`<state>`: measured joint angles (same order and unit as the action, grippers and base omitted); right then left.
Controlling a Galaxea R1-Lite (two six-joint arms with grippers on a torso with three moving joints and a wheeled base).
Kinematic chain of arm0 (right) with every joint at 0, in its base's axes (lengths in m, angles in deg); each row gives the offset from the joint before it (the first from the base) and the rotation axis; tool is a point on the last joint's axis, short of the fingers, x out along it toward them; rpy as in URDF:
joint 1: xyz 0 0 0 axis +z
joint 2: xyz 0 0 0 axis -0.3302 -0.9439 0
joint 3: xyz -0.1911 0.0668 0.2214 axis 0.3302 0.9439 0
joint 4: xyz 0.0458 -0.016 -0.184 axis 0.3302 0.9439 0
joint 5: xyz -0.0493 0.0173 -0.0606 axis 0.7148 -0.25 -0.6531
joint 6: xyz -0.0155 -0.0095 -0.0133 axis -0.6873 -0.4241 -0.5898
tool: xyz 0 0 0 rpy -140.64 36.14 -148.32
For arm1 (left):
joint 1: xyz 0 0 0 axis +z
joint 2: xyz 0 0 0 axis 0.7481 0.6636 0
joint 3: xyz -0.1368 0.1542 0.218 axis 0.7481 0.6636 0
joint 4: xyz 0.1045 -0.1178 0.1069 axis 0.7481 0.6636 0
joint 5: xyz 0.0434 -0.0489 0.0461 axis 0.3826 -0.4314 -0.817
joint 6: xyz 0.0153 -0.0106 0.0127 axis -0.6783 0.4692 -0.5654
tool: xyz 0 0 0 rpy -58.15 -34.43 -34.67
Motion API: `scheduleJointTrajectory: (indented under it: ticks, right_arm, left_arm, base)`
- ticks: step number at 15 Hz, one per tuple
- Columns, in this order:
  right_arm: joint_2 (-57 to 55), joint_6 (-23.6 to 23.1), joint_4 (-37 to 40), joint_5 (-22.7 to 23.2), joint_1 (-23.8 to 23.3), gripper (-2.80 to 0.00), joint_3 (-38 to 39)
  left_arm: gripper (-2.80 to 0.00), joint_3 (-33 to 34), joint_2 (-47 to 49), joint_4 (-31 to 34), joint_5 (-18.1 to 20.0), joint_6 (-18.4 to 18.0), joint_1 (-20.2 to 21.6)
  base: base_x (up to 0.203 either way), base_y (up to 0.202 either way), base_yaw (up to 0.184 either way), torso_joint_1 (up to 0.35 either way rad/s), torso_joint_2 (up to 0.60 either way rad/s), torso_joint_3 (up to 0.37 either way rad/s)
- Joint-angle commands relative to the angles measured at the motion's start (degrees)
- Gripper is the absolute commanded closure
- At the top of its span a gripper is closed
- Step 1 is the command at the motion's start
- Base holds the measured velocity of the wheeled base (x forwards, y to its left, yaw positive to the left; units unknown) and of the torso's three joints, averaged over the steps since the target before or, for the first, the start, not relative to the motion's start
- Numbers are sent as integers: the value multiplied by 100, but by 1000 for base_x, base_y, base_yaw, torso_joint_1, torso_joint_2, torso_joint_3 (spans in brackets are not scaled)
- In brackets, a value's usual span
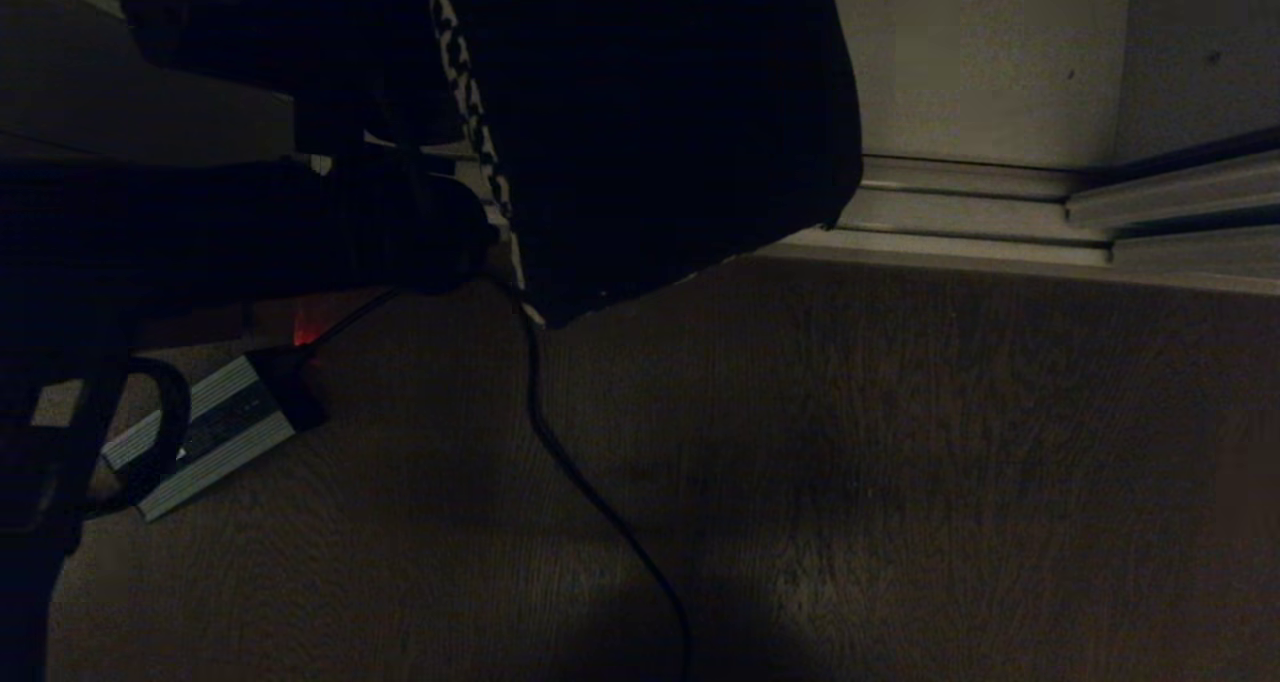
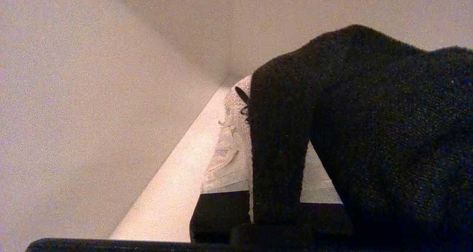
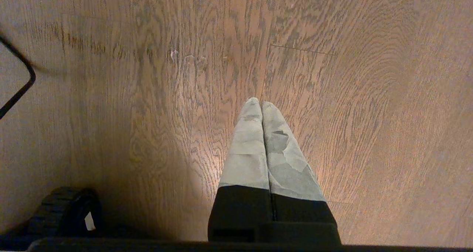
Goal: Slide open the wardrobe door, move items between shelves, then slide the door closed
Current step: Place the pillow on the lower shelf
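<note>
The cushion (image 1: 650,132) hangs in the upper middle of the head view, a dark slab with a strip of black-and-white houndstooth showing along its left edge. It is carried clear of the wood-grain floor (image 1: 900,462), just in front of the ribbed metal floor track (image 1: 1000,212) that runs along the far right. The left gripper (image 2: 281,159) is pinched on it: in the left wrist view dark knitted fabric drapes over and between the pale fingers (image 2: 225,159), with the white walls of the wardrobe interior (image 2: 92,115) beyond. In the head view the left arm (image 1: 250,222) reaches in from the left to the cushion's near-left edge.

The cushion looks light and soft. It folds over the fingers and sags from the hold, so it will likely swing and droop as it is carried and will not stay flat. The knitted cover should give good friction and nothing about it seems fragile. A pinch at an edge holds it, but a deeper bite gathering cover and filling near the middle of one long side would probably keep it from slipping or twisting when it is set on a shelf.

The right gripper (image 3: 262,108) hangs parked over bare floor, fingers pressed together and holding nothing. A small silver box (image 1: 205,432) with a black cable (image 1: 590,482) lies on the floor at the near left.
</note>
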<state>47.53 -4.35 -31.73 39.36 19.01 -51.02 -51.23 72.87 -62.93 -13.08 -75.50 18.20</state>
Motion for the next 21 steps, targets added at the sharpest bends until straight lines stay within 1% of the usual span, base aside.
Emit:
scheduleJointTrajectory:
  ticks: [1, 4, 6, 9, 10, 15, 17, 21]
  right_arm:
    - [11, -1, -2, 2, 0, 0, 22]
    - [11, -2, -2, 2, 0, 0, 24]
    - [11, 1, -2, 2, 0, 0, 22]
    - [11, -4, -2, 2, 0, 0, 26]
    - [11, 0, -2, 2, 0, 0, 26]
    - [11, -4, -2, 2, 0, 0, 25]
    - [11, -4, -2, 2, 0, 0, 24]
    - [11, -4, -2, 2, 0, 0, 26]
  left_arm:
    - [0, -177, 211, -32, -13, -66, -212]
    - [0, -203, 429, -32, -13, -172, -239]
    - [0, -203, 622, -32, -13, -148, -69]
    - [0, -221, 681, -32, -21, -131, 49]
    - [-280, -221, 741, -32, -28, -138, 102]
    - [-280, -195, 822, -28, -30, -132, 408]
    - [-280, -201, 712, 176, -7, -87, 548]
    - [-280, -146, 271, 285, -29, -5, 568]
  base:
    - [0, 0, 0, 0, 0, 0]
    - [0, 0, 0, 0, 0, 0]
    - [0, 0, 0, 0, 0, 0]
    - [0, 0, 0, 0, 0, 0]
    - [0, 0, 0, 0, 0, 0]
    - [0, 0, 0, 0, 0, 0]
    - [0, 0, 0, 0, 0, 0]
    - [0, 0, 0, 0, 0, 0]
